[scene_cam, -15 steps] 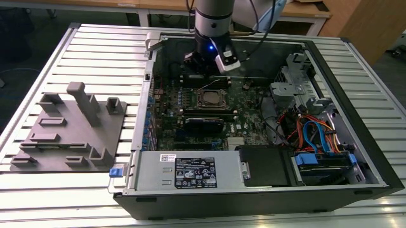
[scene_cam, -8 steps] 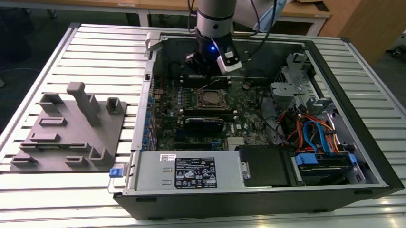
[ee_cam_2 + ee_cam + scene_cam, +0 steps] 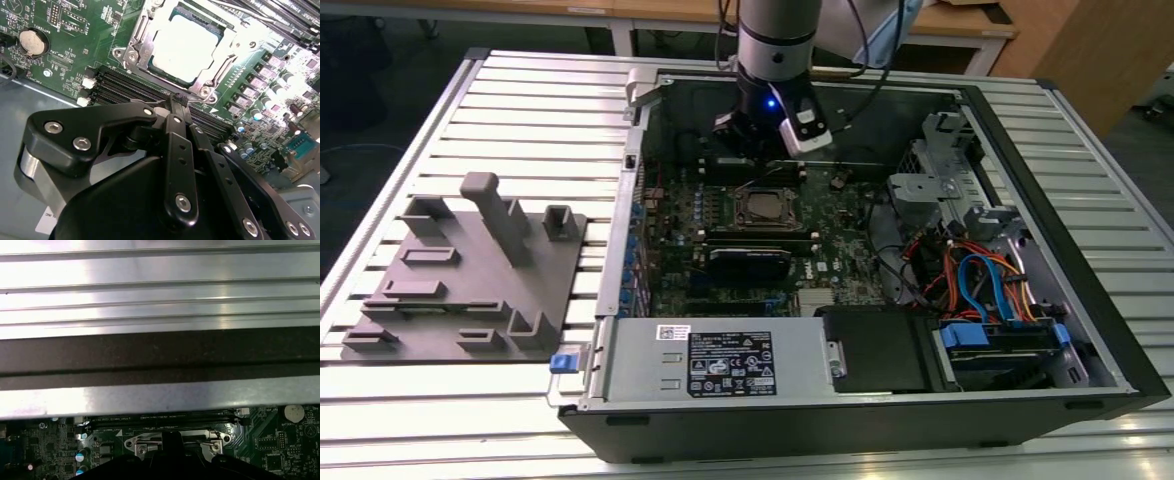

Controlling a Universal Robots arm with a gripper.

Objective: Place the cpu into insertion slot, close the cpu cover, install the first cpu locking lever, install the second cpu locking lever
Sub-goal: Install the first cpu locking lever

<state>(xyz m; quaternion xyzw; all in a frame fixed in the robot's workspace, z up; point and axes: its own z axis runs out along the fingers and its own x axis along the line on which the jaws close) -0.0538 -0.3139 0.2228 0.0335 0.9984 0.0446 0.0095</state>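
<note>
Holding gripper (image 3: pixel 177 102) shut and empty just off the socket (image 3: pixel 735 208) corner, likely pinched into a narrow tip for pushing. Seeing chip (image 3: pixel 187 47) seated in socket, cover (image 3: pixel 134 50) lying flat over it.

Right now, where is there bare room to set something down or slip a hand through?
Bare slatted table lies beyond the grey tray, at the exterior view's left of the computer case, and beside the case at the exterior view's right. Inside is crowded: the gripper hangs over the green board, and cables fill the right side.
</note>
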